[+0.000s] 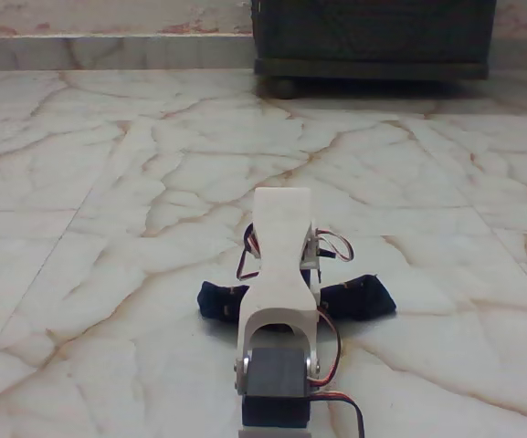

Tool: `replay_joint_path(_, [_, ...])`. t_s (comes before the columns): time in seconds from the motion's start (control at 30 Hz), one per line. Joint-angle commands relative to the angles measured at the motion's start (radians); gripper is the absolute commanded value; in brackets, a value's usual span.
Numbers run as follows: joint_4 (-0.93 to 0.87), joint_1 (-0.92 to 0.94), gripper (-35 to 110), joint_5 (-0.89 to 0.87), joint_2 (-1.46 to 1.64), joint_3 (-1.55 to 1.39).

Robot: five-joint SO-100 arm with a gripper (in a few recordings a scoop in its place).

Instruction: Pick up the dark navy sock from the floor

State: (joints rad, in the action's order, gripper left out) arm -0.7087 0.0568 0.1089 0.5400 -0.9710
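Observation:
The dark navy sock lies limp across the glossy cream marble floor in the fixed view. One dark end shows left of the arm and the other end shows right of it. The arm's white bracket reaches forward and down over the middle of the sock and covers that part. The gripper sits behind the bracket, low over the sock. Its fingers are hidden, so whether they are open or shut on the fabric cannot be made out.
A large dark cabinet on round feet stands at the back right against a low marble skirting. A black servo with red and black wires sits at the arm's near end. Bare tiles spread left and right.

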Motion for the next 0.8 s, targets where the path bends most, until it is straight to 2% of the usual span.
replay_joint_path(0.0, [0.015, -0.008, 5, 0.029, 0.012, 0.018])
replay_joint_path(0.2, [0.017, -0.005, 0, 0.031, 0.040, -0.008])
replay_joint_path(0.3, [0.110, 0.000, 0, 0.055, 0.097, -0.126])
replay_joint_path(0.4, [0.129, 0.006, 0, 0.077, 0.170, -0.206])
replay_joint_path(0.5, [0.249, 0.017, 0, 0.101, 0.290, -0.397])
replay_joint_path(0.77, [0.278, 0.037, 0, 0.135, 0.578, -0.696])
